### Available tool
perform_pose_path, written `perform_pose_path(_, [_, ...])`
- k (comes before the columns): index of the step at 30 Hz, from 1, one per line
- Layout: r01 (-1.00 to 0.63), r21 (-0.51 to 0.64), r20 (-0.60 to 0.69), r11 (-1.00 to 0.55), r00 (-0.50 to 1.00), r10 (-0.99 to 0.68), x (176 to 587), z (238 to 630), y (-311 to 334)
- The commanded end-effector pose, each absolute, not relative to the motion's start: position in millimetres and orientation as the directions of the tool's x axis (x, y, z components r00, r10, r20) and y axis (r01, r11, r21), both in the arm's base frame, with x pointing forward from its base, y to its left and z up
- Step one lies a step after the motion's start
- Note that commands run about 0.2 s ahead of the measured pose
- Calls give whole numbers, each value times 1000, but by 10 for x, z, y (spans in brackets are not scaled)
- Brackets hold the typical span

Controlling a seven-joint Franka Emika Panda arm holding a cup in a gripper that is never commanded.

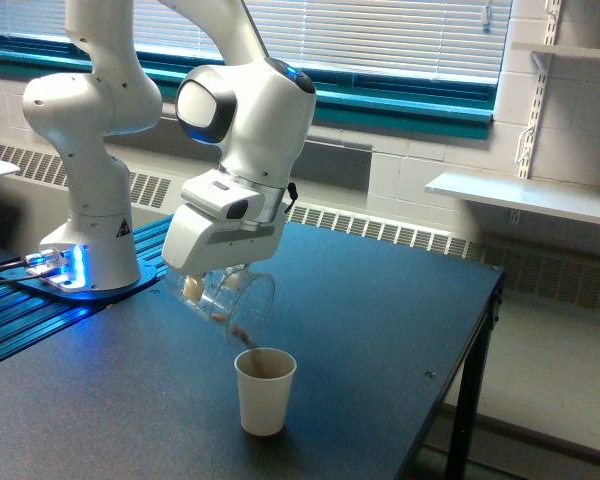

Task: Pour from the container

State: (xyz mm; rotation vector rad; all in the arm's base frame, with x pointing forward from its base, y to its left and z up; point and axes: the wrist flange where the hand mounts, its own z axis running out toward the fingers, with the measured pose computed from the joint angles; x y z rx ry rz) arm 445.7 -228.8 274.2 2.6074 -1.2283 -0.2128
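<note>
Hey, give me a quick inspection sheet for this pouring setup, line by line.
Surface: dark table, bare apart from the paper cup and the arm's base.
Job's things: clear container tilted steeply, mouth down toward the exterior view's right, brown bits at its lip; white paper cup upright just below the lip, something brown inside.
Clutter: nothing seen.
Hand: hand shut on the container, above the table.
Cables: dark cables run to the blue-lit base at the exterior view's left.
Surroundings: window blinds, teal sill, wall heater, white shelves at the exterior view's right.
</note>
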Motion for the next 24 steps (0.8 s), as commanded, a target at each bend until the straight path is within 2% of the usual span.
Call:
perform_pose_path(1, [-715, 288, -33, -637, 658, -753, 4472, 2790, -2221])
perform_pose_path(24, [-729, 268, -10, -630, 652, -758, 4421, 2848, -2141])
